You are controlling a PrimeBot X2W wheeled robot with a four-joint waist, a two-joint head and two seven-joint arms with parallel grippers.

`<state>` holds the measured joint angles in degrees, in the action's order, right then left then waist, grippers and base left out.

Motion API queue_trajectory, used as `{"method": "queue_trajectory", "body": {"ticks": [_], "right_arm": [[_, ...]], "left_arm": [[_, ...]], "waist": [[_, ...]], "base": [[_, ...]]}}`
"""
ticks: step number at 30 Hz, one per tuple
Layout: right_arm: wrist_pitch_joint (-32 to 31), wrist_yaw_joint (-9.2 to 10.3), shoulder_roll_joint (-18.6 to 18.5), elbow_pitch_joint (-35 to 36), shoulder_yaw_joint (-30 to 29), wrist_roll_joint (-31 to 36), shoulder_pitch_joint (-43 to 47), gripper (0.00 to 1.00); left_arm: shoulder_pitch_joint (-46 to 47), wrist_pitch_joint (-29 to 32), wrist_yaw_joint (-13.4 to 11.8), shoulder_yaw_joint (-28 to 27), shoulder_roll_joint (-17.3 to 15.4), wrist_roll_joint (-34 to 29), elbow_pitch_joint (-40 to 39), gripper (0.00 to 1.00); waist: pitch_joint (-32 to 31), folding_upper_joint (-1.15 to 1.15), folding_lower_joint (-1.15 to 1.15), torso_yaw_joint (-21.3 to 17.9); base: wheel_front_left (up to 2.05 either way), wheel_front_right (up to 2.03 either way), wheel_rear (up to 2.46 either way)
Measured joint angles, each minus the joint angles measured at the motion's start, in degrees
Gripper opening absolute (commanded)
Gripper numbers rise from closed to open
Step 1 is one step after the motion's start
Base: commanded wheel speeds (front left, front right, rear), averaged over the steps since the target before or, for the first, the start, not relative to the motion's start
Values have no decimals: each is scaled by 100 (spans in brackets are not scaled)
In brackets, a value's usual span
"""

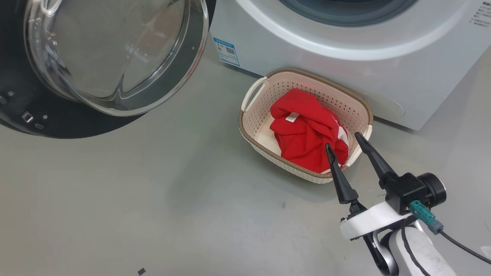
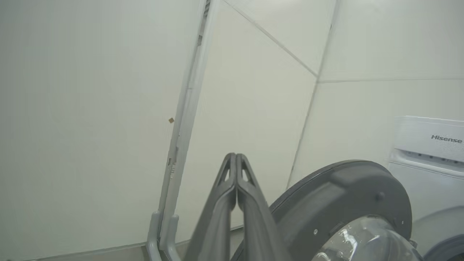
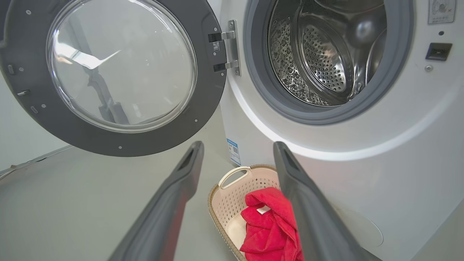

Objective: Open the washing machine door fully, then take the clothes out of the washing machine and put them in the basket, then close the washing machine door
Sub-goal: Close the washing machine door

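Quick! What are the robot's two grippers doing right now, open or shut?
Left gripper: closed tight, holding nothing.
Right gripper: open wide, holding nothing.

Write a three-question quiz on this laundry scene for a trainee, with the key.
1. True or false: the clothes lie inside the basket.
2. The washing machine door is: A) shut; B) swung open; C) lying flat on the floor.
3. Fill the gap: the right pincer is open, while the left pincer is ___.

Key: 1 true. 2 B. 3 shut.
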<state>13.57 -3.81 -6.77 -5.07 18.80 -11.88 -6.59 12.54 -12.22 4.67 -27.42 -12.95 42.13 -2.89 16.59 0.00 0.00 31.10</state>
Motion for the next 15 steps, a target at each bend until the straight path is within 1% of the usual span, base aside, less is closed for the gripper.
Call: {"method": "queue_trajectory", "body": {"ticks": [2,3,4,7,10,12,15], "right_arm": [[-16,0,-41,60,-9,3,-29,100],[-23,0,-62,86,-15,16,-34,100],[-23,0,-62,86,-15,16,-34,100],[-67,0,-101,111,-21,52,-66,100],[-97,-1,-109,142,-5,58,-96,100],[-127,-4,-114,164,15,84,-115,100],[-190,-15,-112,166,124,112,-120,100]], "left_arm": [[240,334,27,-182,-159,482,282,0],[362,475,26,-276,-196,716,431,0],[362,475,26,-276,-196,716,431,0],[775,939,-29,-575,-277,1408,911,0],[1219,1396,-242,-871,-394,2062,1377,0],[1568,1678,-494,-1158,-437,2531,1691,0],[1944,2107,-896,-1350,-597,2872,2162,0]], "waist": [[40,0,0,-38],[63,0,0,-55],[63,0,0,-55],[123,0,0,-105],[164,0,0,-158],[197,0,0,-190],[230,0,0,-260]], "base": [[0,0,0],[0,0,0],[0,0,0],[0,0,0],[0,0,0],[0,0,0],[0,0,0]]}}
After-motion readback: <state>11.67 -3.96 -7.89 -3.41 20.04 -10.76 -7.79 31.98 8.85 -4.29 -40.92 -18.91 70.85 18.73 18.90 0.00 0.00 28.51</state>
